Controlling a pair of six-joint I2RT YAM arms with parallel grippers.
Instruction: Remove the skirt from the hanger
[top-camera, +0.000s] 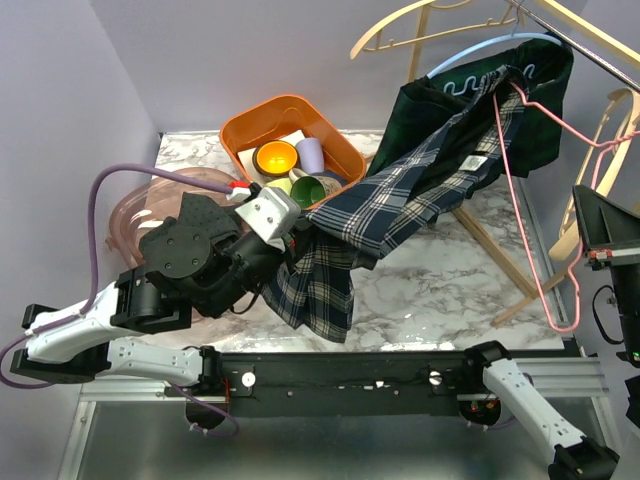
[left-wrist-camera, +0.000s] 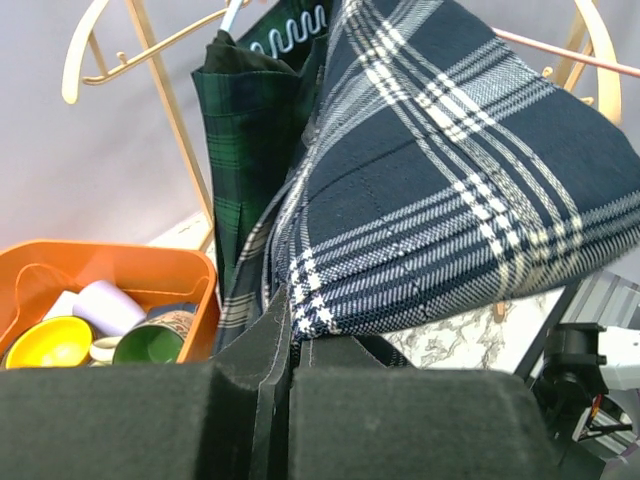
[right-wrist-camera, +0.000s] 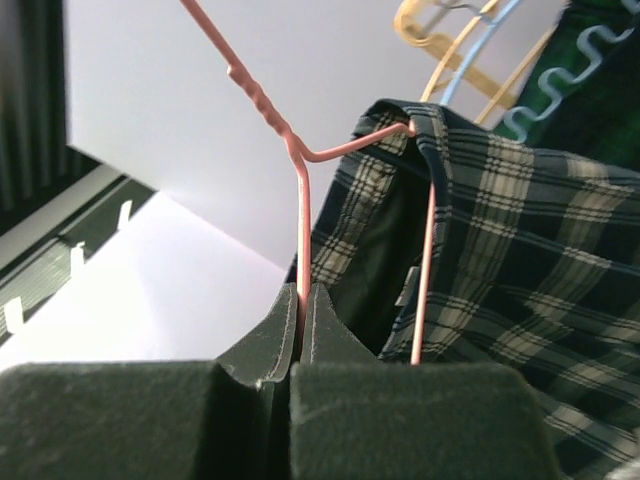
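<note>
1. Left gripper (left-wrist-camera: 285, 320) fills the bottom of its wrist view. Its jaws are clamped tight on a fold of the skirt (left-wrist-camera: 450, 200), with the cloth pinched between the pads.
2. From those jaws the skirt, navy plaid with white lines, fans up and to the right toward the hanger (top-camera: 533, 230). In the top view a loose hem droops below the jaws toward the table (top-camera: 440, 300).
3. Right gripper (right-wrist-camera: 303, 305) has its jaws closed on the hanger's thin pink wire. The wire rises straight out from between the jaws, then bends right to the skirt's waistband.
4. A second strand of the same wire runs down just right of those jaws, outside them.
5. Up and left of the left jaws a green garment (left-wrist-camera: 245, 150) hangs behind the skirt, under a blue hanger (top-camera: 480, 50).
6. Left of the left jaws sits an orange bin (left-wrist-camera: 60, 265) holding cups (left-wrist-camera: 110, 305).
7. Wooden hangers (top-camera: 400, 25) hang high above both jaws.
</note>
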